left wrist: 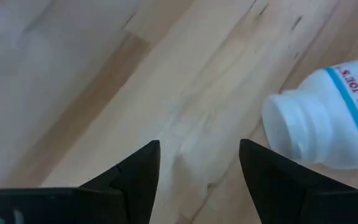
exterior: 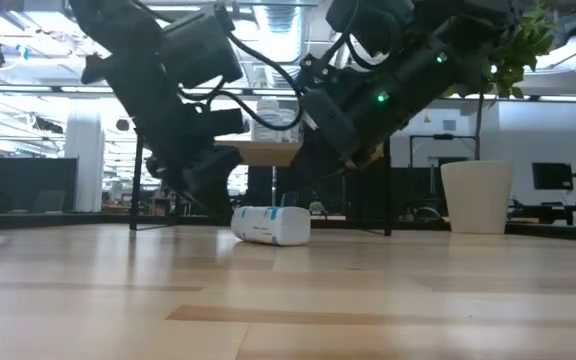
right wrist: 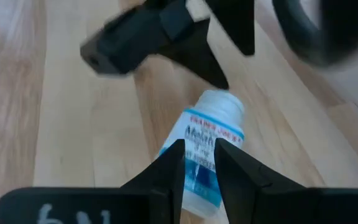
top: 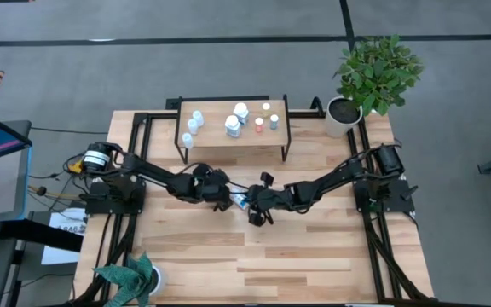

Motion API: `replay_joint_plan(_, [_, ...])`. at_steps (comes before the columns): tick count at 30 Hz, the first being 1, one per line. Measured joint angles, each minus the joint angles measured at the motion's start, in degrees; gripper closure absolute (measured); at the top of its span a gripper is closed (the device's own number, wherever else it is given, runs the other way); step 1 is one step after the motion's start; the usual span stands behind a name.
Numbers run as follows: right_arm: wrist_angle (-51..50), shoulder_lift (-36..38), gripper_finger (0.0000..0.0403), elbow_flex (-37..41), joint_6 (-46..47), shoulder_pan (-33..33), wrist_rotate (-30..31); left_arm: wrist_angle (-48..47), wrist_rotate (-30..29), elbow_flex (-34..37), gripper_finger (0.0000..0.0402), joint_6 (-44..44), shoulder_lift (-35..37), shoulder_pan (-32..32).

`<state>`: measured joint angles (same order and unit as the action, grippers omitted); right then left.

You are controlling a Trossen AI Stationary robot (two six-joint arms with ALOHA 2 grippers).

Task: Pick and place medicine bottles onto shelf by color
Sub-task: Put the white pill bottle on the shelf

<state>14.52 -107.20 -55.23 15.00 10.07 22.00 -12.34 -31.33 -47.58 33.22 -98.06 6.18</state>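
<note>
Pincer states first: left pincer (left wrist: 199, 180) stands wide, empty, just beside the fallen bottle; right pincer (right wrist: 199, 163) is narrow, fingers above the bottle's label, grip not confirmed. Table (top: 314, 256) carries the shelf (top: 220, 134) at its far edge, with several medicine bottles (top: 236, 119) upright on it. One bottle (exterior: 270, 225), white with a blue-banded label, lies on its side mid-table between both pincers. Judged light, rigid plastic, smooth and apt to roll; best taken across the cylindrical body, not the cap (left wrist: 289, 124).
</note>
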Motion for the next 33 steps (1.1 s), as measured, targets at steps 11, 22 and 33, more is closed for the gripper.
replay_joint_plan(11, [-3.7,0.1,0.0296,0.0,0.0,0.0,-0.9,2.2,5.5,-3.2,0.0194,-3.7,-0.3,-1.2])
replay_joint_plan(22, [-7.4,0.2,0.0296,-0.1,1.5,0.5,-1.8,1.1,8.2,-9.1,0.0194,-7.6,-0.3,-1.1])
replay_joint_plan(33, [-11.9,4.5,0.0296,0.1,3.0,2.8,0.5,-10.1,5.8,-10.3,0.0194,-5.6,-1.3,-2.2])
